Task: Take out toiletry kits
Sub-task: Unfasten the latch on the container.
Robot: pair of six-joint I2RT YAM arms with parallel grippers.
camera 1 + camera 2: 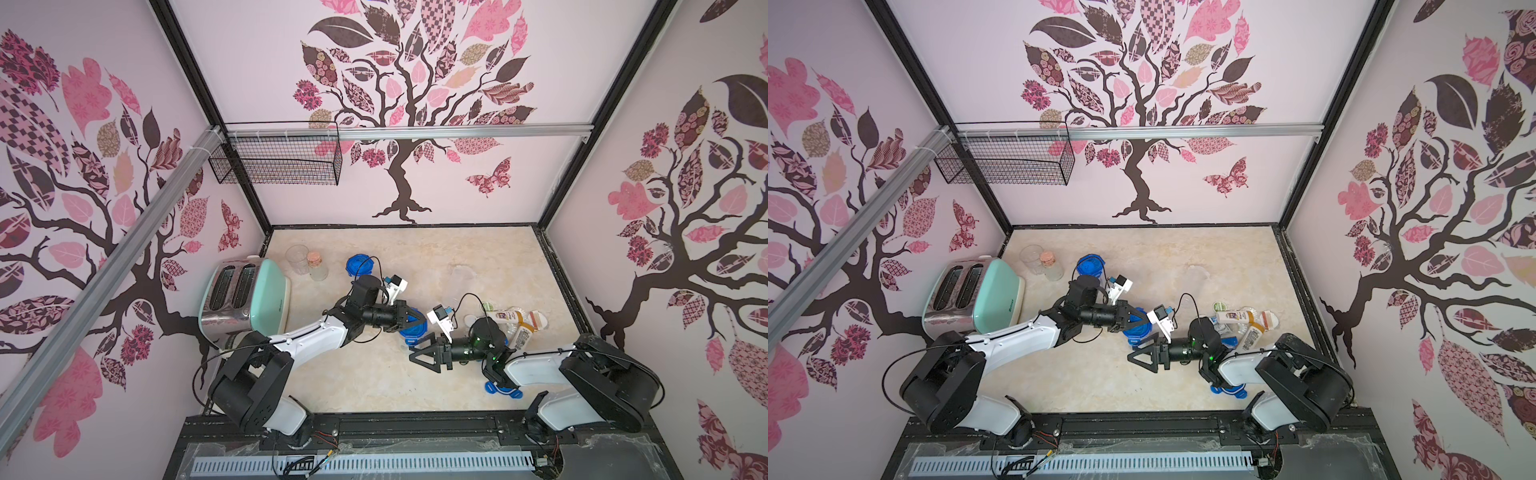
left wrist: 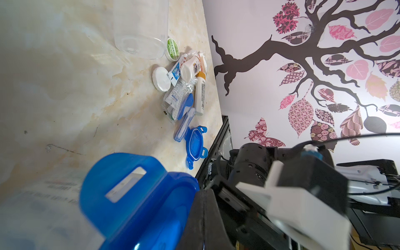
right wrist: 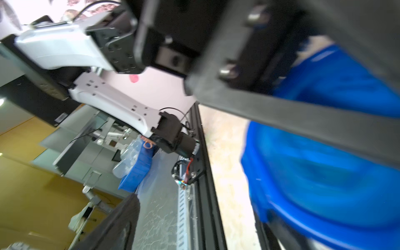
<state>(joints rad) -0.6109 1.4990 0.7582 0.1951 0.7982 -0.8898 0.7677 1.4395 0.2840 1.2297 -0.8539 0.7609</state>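
One toiletry kit (image 1: 515,322) lies spilled on the table (image 1: 374,382) at the robot's right. From the left wrist it shows as a tight heap (image 2: 186,82) of white bottles with yellow caps, a toothpaste tube, round tubs, a blue toothbrush and clear-wrapped packets. An empty clear canister (image 2: 140,32) lies just beside the heap, and a loose blue lid (image 2: 195,144) rests near its front end.

The next kit is, I judge, inside the blue-lidded canister (image 1: 411,332) at mid-table, apart from the heap to its right. Its contents are too blurred to name. In both top views the canister seems to stand upright with the lid up, though I cannot be sure.

The canister sits between the two grippers. The left gripper (image 1: 415,320) is on it, reaching in from the left and clenched on a clip flap (image 2: 104,173) of the lid. The right gripper (image 1: 422,359) hangs just beside the canister on the front side. Its jaws are wide apart and empty, and it points to the robot's left, away from the heap. The coming move likely turns on that flap, so the lid has to come free before anything can be taken out.
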